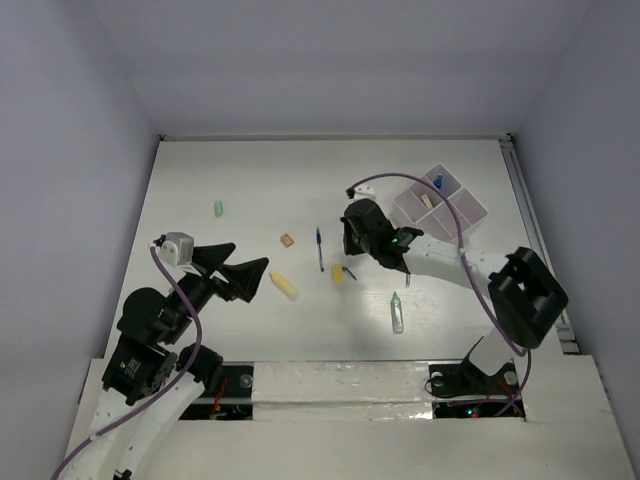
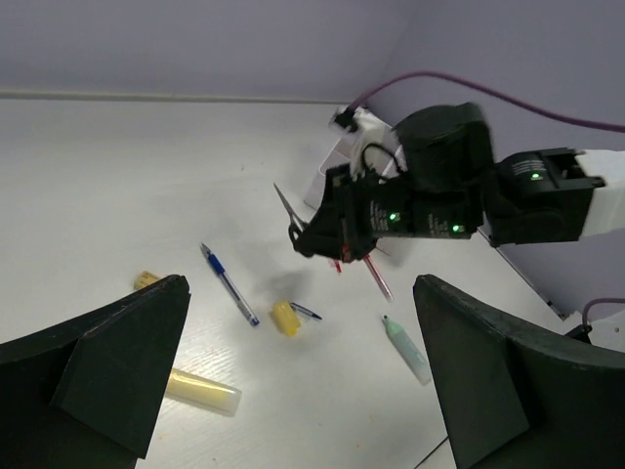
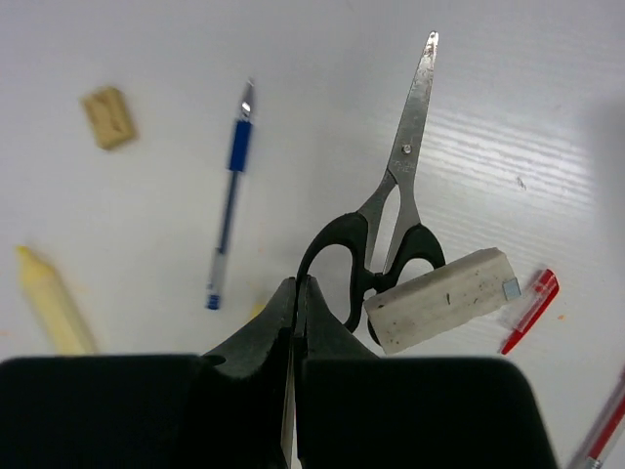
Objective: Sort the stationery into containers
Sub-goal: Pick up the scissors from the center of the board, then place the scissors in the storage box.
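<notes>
Right, biggest first: one white square tray [image 1: 404,211], split into compartments, sits far right. The right gripper [image 3: 296,289] is clamped on a handle loop of the one pair of scissors [image 3: 406,147], held above the table [image 1: 250,180] just left of that tray. Black handles, steel blades closed, long axis running straight out from the fingers, tip leading. The left gripper [image 1: 249,256] hangs spread wide, holding nothing. Below, one blue pen [image 1: 319,248] lies near-to-far, one clear tube [image 1: 397,313] likewise, and one long yellow stick [image 1: 284,285] slants. One white eraser [image 3: 439,299], one tan eraser [image 1: 287,240], one green eraser [image 1: 219,208].
</notes>
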Robot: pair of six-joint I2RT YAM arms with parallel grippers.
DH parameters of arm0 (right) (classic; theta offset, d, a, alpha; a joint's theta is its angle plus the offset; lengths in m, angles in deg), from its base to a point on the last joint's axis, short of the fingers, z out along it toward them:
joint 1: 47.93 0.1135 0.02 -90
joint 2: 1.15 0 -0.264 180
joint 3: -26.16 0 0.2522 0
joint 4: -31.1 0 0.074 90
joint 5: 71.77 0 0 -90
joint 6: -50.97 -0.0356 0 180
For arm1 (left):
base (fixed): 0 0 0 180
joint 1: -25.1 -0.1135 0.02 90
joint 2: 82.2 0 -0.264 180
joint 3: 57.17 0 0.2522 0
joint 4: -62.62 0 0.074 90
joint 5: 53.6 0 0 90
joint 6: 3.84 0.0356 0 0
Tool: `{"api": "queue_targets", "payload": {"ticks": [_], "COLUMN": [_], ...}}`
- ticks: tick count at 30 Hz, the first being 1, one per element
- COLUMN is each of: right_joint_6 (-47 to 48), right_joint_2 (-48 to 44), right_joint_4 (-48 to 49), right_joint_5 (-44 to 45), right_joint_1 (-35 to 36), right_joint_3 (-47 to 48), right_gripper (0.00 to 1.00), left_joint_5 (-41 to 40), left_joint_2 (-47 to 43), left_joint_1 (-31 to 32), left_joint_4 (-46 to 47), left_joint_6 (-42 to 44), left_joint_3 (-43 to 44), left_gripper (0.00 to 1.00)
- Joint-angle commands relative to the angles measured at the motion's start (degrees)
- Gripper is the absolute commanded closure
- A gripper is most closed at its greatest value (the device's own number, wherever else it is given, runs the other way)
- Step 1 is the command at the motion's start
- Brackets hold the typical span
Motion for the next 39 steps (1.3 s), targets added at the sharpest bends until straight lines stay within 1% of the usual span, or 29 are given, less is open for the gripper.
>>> {"api": "queue_targets", "payload": {"ticks": [1, 3, 9, 12, 13, 15, 20, 22, 27, 29, 31, 33, 34, 36, 37, 39], "right_joint_6": [-4.94, -6.00, -10.83, -16.70, -17.86, -19.88, -19.45, -18.14, -12.69, -8.48, -3.66, -0.22, 2.50, 5.24, 7.34, 9.02], "right_joint_2": [-6.76, -8.18, -10.48, -11.09, -11.09, -10.83, -10.39, -11.09, -13.37, -15.30, -16.62, -18.55, -18.91, -19.35, -19.35, -19.09], "right_joint_4": [11.20, 12.36, 17.97, 25.08, 29.20, 32.12, 34.24, 35.03, 30.83, 27.49, 23.29, 21.16, 20.02, 16.50, 14.84, 13.69], "right_joint_5": [-3.40, -7.43, -12.81, -19.29, -20.37, -22.13, -25.03, -27.48, -33.55, -35.66, -36.11, -35.15, -32.88, -31.02, -28.31, -25.40], "right_joint_1": [0.07, -1.41, -4.32, -7.30, -8.87, -10.03, -10.56, -10.56, -10.56, -9.95, -7.06, -4.68, -3.37, 0.24, 1.29, 4.37], "right_joint_3": [-2.56, -3.36, -8.19, -13.72, -15.13, -18.02, -18.13, -17.95, -16.81, -16.98, -16.81, -16.20, -15.85, -14.45, -14.09, -13.12], "right_gripper": [1.00, 1.00, 1.00, 1.00, 1.00, 1.00, 1.00, 1.00, 1.00, 1.00, 1.00, 1.00, 1.00, 1.00, 1.00, 1.00], "left_joint_5": [1.79, 1.70, 2.31, 1.80, 1.44, 1.35, 1.70, 2.49, 4.68, 5.30, 6.44, 7.32, 7.94, 8.55, 8.73, 8.30], "left_joint_2": [2.17, 3.22, 6.99, 8.49, 8.93, 10.25, 12.45, 13.77, 19.11, 21.14, 24.31, 27.72, 29.05, 32.56, 33.62, 35.91], "left_joint_1": [0.01, 0.01, 0.01, 0.01, 0.01, 0.01, 0.01, 0.01, 0.01, 0.01, 0.01, 0.01, 0.01, 0.01, 0.01, 0.01], "left_joint_4": [3.85, 4.38, 7.02, 8.16, 8.34, 9.30, 12.72, 15.36, 21.95, 24.41, 26.08, 28.72, 29.51, 30.57, 30.66, 30.92], "left_joint_6": [-2.63, -3.78, -7.65, -9.14, -9.32, -10.45, -13.36, -15.11, -17.58, -18.11, -18.63, -19.68, -19.95, -20.30, -20.31, -20.39], "left_joint_3": [0.26, 0.17, -1.06, -2.03, -2.46, -2.99, -5.54, -7.03, -8.36, -8.01, -7.39, -7.04, -6.26, -5.29, -4.24, -3.44], "left_gripper": [0.01, 0.01, 0.03, 0.03, 0.04, 0.04, 0.05, 0.08, 0.13, 0.15, 0.18, 0.19, 0.21, 0.21, 0.22, 0.23]}}
